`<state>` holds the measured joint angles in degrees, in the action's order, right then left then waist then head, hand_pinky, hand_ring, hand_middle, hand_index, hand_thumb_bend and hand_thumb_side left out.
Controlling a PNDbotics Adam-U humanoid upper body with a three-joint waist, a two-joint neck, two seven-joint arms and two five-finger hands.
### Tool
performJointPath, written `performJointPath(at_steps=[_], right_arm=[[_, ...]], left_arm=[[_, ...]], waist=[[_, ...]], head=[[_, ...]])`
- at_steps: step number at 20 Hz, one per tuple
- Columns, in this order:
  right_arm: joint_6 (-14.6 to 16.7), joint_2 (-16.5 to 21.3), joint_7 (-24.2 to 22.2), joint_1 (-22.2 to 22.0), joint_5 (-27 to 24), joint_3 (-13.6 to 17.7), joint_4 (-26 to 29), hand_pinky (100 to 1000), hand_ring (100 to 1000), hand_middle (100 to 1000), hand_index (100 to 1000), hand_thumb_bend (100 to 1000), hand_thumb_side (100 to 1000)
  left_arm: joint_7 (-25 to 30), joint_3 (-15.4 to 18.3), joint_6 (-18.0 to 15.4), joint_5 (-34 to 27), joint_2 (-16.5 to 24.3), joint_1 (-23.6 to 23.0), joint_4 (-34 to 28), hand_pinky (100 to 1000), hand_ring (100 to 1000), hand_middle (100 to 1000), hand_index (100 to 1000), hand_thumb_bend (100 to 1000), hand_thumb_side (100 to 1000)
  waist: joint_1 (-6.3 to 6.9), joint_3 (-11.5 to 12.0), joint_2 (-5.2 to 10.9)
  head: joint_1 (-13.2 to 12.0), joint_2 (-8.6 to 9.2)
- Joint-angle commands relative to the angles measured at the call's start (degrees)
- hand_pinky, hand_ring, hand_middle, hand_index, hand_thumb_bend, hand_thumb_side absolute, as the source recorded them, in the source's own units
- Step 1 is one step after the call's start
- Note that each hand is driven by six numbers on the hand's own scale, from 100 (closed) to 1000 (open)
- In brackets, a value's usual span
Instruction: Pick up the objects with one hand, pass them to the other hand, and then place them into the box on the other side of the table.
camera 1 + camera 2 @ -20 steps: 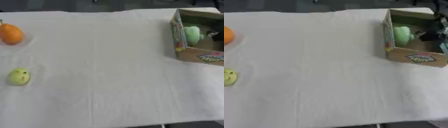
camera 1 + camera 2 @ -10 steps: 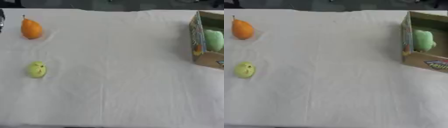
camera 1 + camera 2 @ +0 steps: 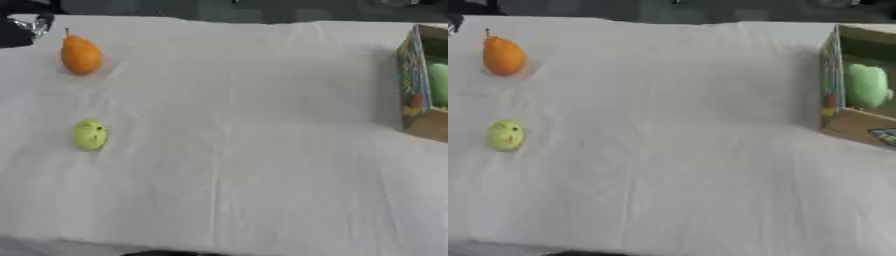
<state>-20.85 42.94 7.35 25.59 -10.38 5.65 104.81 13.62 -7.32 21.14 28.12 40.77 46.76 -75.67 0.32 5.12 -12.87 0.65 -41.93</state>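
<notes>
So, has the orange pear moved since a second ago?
No. The camera has shifted, not the fruit: the pear lies just as far behind the green fruit and just as far left of the box as before.

A white cloth (image 3: pixel 262 100) covers the table and fills nearly the whole view, spreading away from the left hand (image 3: pixel 21 31), which shows only at the far left corner. The cloth lies mostly flat, with faint creases: one long fold (image 3: pixel 213 200) runs from the near edge toward the middle, well to the right of the hand and nearer the robot. Beyond the cloth's far edge, level with the hand and stretching to its right, lies a dark, blurred band (image 3: pixel 262 9). At the near edge, well apart from the hand, a small dark shape (image 3: pixel 171 253) just shows; what it is cannot be told.
</notes>
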Motion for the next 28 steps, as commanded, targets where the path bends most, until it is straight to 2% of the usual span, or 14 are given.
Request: performJointPath(at_steps=[1,2,3,7,11,13,14,19,22,25,28], right_arm=[[-0.58,0.42,-1.06,1.16,-0.16,-0.16,2.01,1000,1000,850,981,100,452],[-0.76,0.11,-1.32,1.36,-0.05,-0.31,2.13,1000,1000,850,982,100,452],[-0.92,-0.17,-1.52,1.56,0.07,-0.45,2.21,1000,1000,848,981,100,458],[-1.36,-0.95,-1.90,2.08,0.49,-0.87,2.35,1000,1000,845,980,100,465],[-1.53,-1.58,-2.26,2.47,0.67,-1.16,2.70,1000,1000,844,980,100,467],[-1.57,-1.90,-2.47,2.64,0.71,-1.34,2.95,1000,1000,842,979,100,432],[-1.57,-2.06,-2.58,2.75,0.65,-1.44,3.10,1000,1000,842,979,100,470],[-1.81,-2.75,-3.02,3.22,1.27,-2.02,3.18,1000,1000,839,977,100,473],[-1.86,-2.99,-3.19,3.37,1.70,-2.24,3.17,1000,1000,837,975,100,475],[-1.88,-3.27,-3.37,3.53,2.03,-2.44,3.13,1000,1000,836,975,100,477],[-1.92,-3.43,-3.41,3.46,2.52,-2.47,2.99,1000,1000,836,975,100,479]], left_arm=[[6.40,-0.15,-2.02,2.06,0.80,4.62,6.50,729,752,722,851,496,337],[7.95,-0.20,-2.50,2.82,0.16,6.22,8.90,739,764,729,854,519,359],[9.40,-0.23,-2.81,3.71,-0.52,7.87,11.42,747,770,734,857,535,334],[12.91,0.43,-3.09,9.32,-3.20,12.96,20.15,766,791,748,866,605,341],[14.59,2.21,-2.25,15.27,-5.49,16.32,26.56,777,803,756,870,632,357],[14.84,3.19,-1.25,17.97,-6.49,17.63,29.20,784,809,760,871,647,363],[14.91,3.64,-0.73,19.31,-6.97,18.21,30.34,786,812,762,869,652,360],[13.50,5.32,2.51,26.18,-8.50,20.13,33.69,792,818,766,869,677,315],[11.04,6.41,5.17,29.30,-8.75,20.50,34.55,788,815,760,863,684,252],[8.15,7.90,8.04,30.59,-9.23,20.41,35.55,781,810,753,857,661,265],[7.33,8.39,8.86,29.88,-9.55,20.05,36.57,778,807,749,853,644,282]], waist=[[0.08,-0.08,0.68],[0.08,-0.20,0.59],[0.05,-0.33,0.50],[-0.11,-0.86,0.02],[-0.31,-1.25,-0.55],[-0.40,-1.40,-0.84],[-0.41,-1.48,-1.00],[-0.54,-1.93,-1.78],[-0.56,-2.22,-2.28],[-0.62,-2.61,-2.77],[-0.67,-2.75,-3.05]], head=[[-0.17,0.87],[-0.26,1.04],[-0.33,1.20],[-0.63,1.92],[-0.87,2.82],[-1.36,3.17],[-1.73,3.33],[-3.23,3.74],[-4.07,4.13],[-4.80,4.43],[-5.08,4.42]])
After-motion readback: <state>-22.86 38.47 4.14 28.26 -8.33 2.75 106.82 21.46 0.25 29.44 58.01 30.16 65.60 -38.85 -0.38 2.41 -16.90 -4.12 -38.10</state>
